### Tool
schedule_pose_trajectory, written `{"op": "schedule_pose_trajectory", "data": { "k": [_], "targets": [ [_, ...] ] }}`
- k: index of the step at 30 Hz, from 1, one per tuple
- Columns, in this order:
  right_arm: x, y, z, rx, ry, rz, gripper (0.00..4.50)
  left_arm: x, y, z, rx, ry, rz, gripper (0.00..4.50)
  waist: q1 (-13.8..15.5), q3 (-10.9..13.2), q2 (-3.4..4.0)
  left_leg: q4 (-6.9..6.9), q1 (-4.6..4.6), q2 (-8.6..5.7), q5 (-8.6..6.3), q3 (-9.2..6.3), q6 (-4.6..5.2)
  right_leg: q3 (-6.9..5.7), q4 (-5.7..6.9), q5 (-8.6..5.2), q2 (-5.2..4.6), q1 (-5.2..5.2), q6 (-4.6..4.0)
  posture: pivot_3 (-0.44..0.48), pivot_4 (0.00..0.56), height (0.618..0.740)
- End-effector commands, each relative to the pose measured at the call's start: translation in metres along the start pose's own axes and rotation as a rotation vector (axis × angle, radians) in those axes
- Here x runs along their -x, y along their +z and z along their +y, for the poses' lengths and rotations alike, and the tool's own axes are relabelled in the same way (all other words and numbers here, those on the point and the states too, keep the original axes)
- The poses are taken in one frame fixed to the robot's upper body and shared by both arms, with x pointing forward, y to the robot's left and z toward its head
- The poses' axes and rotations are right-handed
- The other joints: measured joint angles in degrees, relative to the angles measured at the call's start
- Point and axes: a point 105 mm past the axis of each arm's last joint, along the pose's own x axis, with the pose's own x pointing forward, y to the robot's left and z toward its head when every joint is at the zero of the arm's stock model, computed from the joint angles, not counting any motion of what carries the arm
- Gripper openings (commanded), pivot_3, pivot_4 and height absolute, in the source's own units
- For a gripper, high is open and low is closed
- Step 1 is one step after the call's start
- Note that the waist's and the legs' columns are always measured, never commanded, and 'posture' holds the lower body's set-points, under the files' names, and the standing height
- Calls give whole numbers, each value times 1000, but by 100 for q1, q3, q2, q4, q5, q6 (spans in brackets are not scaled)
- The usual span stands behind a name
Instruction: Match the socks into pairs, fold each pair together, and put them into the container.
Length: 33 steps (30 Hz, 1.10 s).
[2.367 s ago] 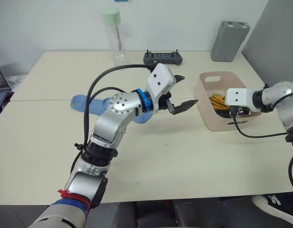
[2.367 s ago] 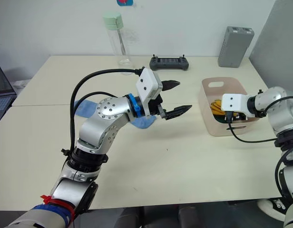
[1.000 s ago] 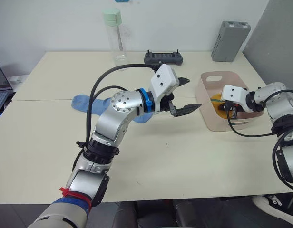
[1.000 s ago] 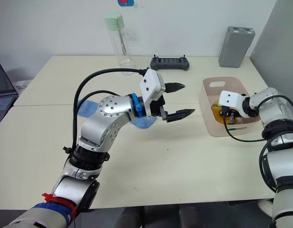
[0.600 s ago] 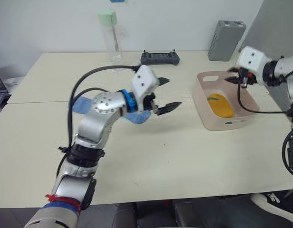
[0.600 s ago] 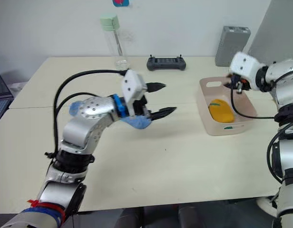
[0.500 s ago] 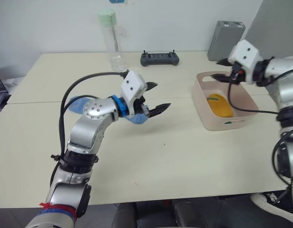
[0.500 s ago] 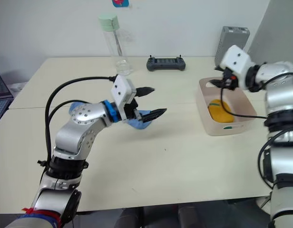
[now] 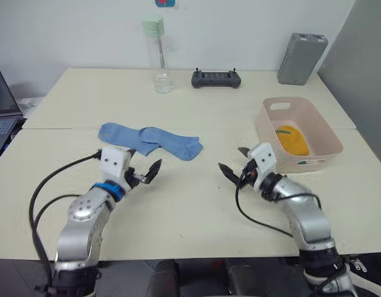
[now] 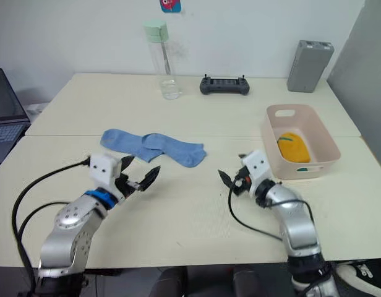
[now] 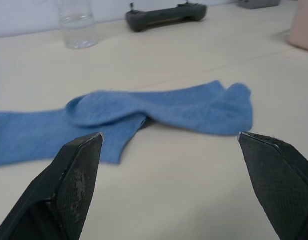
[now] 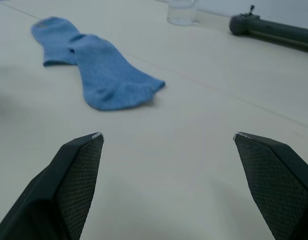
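Blue socks [image 9: 150,140] just beyond left claw [image 9: 143,172]

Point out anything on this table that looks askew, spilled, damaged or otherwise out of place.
Nothing is spilled or damaged. The two blue socks lie loosely overlapped and unfolded on the table, outside the pink tub, which holds a yellow sock bundle. Both the left gripper and the right gripper are open and empty.

An office or lab: pale desks [image 9: 196,210], laptop [image 9: 2,111], drone-style controller [image 9: 216,78].
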Motion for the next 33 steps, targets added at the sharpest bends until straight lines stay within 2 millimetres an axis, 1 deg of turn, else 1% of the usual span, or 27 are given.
{"op": "schedule_pose_trajectory", "data": {
  "k": [1,5,6,8,10,12,14,16,18,20,21,22,24,27,31,33],
  "targets": [
    [10,3,6,41,-9,-33,4464,18,-3,12,22,112,-27,4500,-6,-3,-5,0,4,1,0,0,0,1,0,0,0,1,-1,0,150,740],
    [19,0,3,32,-23,-18,4464,35,-18,16,49,151,14,4500,-30,-4,-9,0,4,1,-1,1,-2,6,-1,-1,-1,-3,-4,0,150,740],
    [19,0,1,42,-25,-14,4464,38,-21,14,50,140,23,4500,-45,-4,-10,0,3,1,-2,1,-3,9,-4,-2,-1,-7,-6,0,150,740],
    [18,0,-1,52,-23,-9,4464,39,-21,12,51,129,26,4500,-72,-13,-24,0,4,0,-14,4,-22,15,-9,-3,-4,-33,-9,0,150,740],
    [15,1,-2,58,-2,-6,4464,36,-19,10,46,116,17,4500,-85,-21,-39,0,4,-1,-21,7,-32,15,-10,-3,-6,-36,-10,0,150,740],
    [10,9,-1,74,32,-21,4464,27,-12,7,25,92,-1,4500,-89,-21,-40,0,3,-1,-20,11,-32,18,-11,-3,-8,-37,-10,0,150,740],
    [4,18,2,77,74,-40,4464,13,-4,-4,-33,23,-14,4500,-89,-22,-41,-1,2,-1,-19,19,-29,19,-11,-3,-9,-40,-10,0,150,740],
    [-2,27,6,86,109,-60,4464,-1,4,-13,-50,-32,-34,4500,-90,-22,-42,-3,1,-2,-9,20,-14,19,-11,-3,-8,-43,-10,0,150,740],
    [-9,36,3,94,98,-83,4464,-16,12,-22,-48,-80,-55,4500,-90,-24,-45,-3,1,-2,-2,23,-2,18,-10,-3,-8,-40,-10,0,150,740],
    [-15,42,1,91,89,-100,4464,-31,17,-31,-59,-127,-64,4500,-89,-25,-46,-3,0,-2,-1,24,-1,19,-7,0,-6,-14,-5,0,150,740],
    [-17,46,1,93,89,-107,4464,-42,20,-37,-70,-153,-65,4500,-89,-25,-46,-3,0,-2,0,23,-1,17,-5,2,-5,-11,-2,0,150,740],
    [-18,47,2,99,93,-108,4464,-52,24,-43,-82,-176,-64,4500,-80,-25,-46,-3,-1,-1,0,22,0,17,-4,0,-1,-12,-3,0,150,740],
    [-19,49,4,101,101,-107,4464,-65,27,-53,-92,-212,-55,4500,-76,-25,-46,-8,-9,-3,-1,11,-1,11,-4,2,4,-12,14,0,150,740],
    [-19,49,6,105,103,-111,4464,-79,15,-62,-113,-243,9,4500,-75,-25,-46,-19,-14,-3,-12,4,-13,7,-7,-2,5,-12,11,0,150,740],
    [-20,51,13,122,119,-116,4464,-93,-1,-67,-159,-242,80,4500,-102,-25,-46,-30,-14,-2,-18,-3,-18,0,-4,-7,8,-15,1,0,150,740],
    [-19,52,15,124,120,-116,4464,-100,-5,-68,-141,-227,114,4500,-88,-25,-47,-32,-14,-2,-18,-13,-18,-11,-2,-9,9,-15,-1,0,150,740]
  ]
}}
